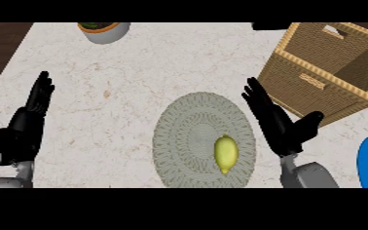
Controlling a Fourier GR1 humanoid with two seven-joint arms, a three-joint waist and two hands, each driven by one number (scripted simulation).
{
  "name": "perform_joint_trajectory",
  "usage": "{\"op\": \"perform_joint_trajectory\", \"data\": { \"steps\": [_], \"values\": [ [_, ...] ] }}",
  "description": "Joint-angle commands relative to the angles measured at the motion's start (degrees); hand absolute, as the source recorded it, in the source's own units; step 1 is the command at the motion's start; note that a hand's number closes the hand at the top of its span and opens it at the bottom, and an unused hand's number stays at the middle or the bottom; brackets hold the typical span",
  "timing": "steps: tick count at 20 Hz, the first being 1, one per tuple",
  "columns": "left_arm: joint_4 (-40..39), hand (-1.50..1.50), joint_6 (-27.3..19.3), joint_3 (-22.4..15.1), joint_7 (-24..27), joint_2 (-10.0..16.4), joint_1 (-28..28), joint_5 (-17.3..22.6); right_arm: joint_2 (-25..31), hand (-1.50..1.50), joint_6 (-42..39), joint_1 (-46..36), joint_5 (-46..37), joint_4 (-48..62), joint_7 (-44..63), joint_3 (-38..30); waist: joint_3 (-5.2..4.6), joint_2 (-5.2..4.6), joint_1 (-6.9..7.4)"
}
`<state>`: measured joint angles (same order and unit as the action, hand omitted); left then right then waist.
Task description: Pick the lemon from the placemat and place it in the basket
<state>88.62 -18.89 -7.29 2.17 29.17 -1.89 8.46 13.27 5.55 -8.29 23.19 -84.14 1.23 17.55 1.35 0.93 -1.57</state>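
Two open hands, seemingly empty.

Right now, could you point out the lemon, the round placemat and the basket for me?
lemon (226, 154), head view, middle of its yellow body.
placemat (179, 136), head view, bare woven part left of the lemon.
basket (305, 95), head view, its woven side wall facing the placemat.

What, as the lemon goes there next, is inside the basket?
Only the basket's woven inner walls show, with nothing lying in it; the near wall and the view's edge hide part of its floor.
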Motion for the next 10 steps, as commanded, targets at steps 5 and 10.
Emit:
{"op": "perform_joint_trajectory", "data": {
  "steps": [5, 10],
  "values": [
    [-7.2, 0.0, 3.7, -4.0, -8.9, -5.6, 7.2, 6.0, -1.7, 1.5, -1.9, -8.2, -7.6, -17.6, -22.8, -0.9, -1.42, 0.18, -0.16],
    [-9.5, 0.0, 5.8, -6.8, -12.5, -7.4, 8.9, 7.4, -2.5, 1.5, 2.0, -8.1, -29.0, -20.7, -33.1, 14.4, -1.51, -0.17, 0.83]
  ]
}}
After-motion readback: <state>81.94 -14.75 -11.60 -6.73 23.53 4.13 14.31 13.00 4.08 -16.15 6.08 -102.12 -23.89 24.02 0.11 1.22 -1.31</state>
